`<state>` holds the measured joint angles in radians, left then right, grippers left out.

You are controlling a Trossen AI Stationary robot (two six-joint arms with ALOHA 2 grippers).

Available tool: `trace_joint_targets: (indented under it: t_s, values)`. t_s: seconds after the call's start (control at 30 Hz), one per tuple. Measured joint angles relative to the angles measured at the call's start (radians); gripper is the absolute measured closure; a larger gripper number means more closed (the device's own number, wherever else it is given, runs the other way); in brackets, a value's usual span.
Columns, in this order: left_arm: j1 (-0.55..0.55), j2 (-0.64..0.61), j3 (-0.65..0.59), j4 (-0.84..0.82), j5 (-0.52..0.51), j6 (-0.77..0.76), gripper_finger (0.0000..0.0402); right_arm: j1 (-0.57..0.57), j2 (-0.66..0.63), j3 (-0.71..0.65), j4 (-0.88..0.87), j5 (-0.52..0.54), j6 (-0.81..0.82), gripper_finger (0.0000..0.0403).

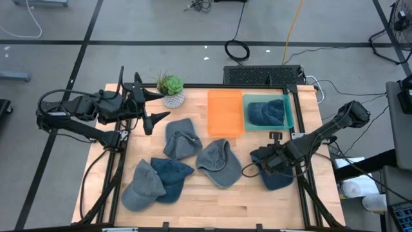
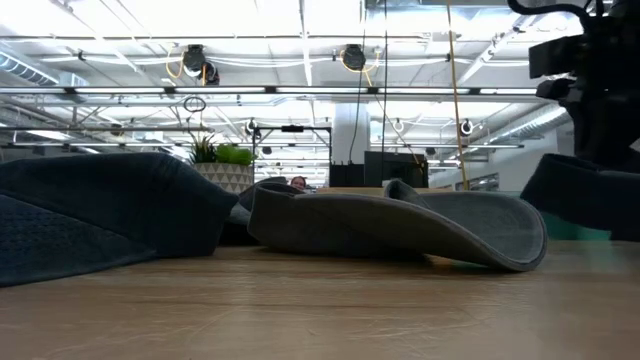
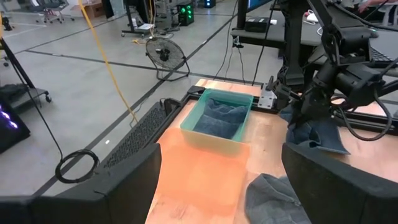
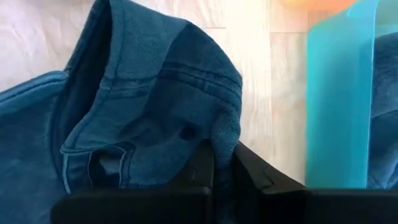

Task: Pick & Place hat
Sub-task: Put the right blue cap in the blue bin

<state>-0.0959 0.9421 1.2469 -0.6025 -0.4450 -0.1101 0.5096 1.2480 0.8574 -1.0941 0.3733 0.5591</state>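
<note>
Because our right pincer (image 1: 270,161) is clamped on the dark blue hat (image 1: 278,173) at lower right, we judge it lifts next toward the teal bin (image 1: 290,115) above; our left pincer (image 1: 153,106) waits wide at upper left.

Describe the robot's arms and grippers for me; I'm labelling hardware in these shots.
Both arms are dark, near-black jointed links with black cables along them. The left gripper ends in two long, thin, pointed black fingers. The right gripper is a chunkier black block; its fingers look flat-sided and matte. No markings are readable.
</note>
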Motion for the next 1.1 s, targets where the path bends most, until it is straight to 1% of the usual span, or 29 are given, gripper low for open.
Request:
trace_joint_targets:
  t_s: [0.1,0.23,0.33,0.47,0.7,0.93,1.1]
  values:
    - [0.000,0.000,0.000,0.000,0.000,0.000,0.0062,-0.015,0.000,0.000,0.001,0.010,-0.023,0.0393]
    - [0.000,0.000,0.000,0.000,0.000,0.003,0.0062,-0.037,0.000,0.000,0.000,0.072,-0.026,0.0393]
    - [0.000,0.000,0.000,0.000,0.000,0.003,0.0062,-0.060,0.000,0.000,0.000,0.089,-0.025,0.0393]
    - [0.000,0.000,0.000,0.000,-0.001,0.003,0.0062,-0.087,0.000,0.000,0.005,0.146,-0.019,0.0393]
    - [0.000,0.000,0.000,0.000,-0.001,0.002,0.0062,-0.124,-0.002,0.005,0.037,0.217,0.042,0.0393]
    - [0.000,0.000,0.000,0.001,-0.001,0.002,0.0062,-0.125,-0.003,0.065,0.039,0.329,0.049,0.0393]
    - [0.000,0.000,0.000,0.001,-0.011,0.002,0.0062,-0.131,-0.003,0.132,0.037,0.364,0.016,0.0393]
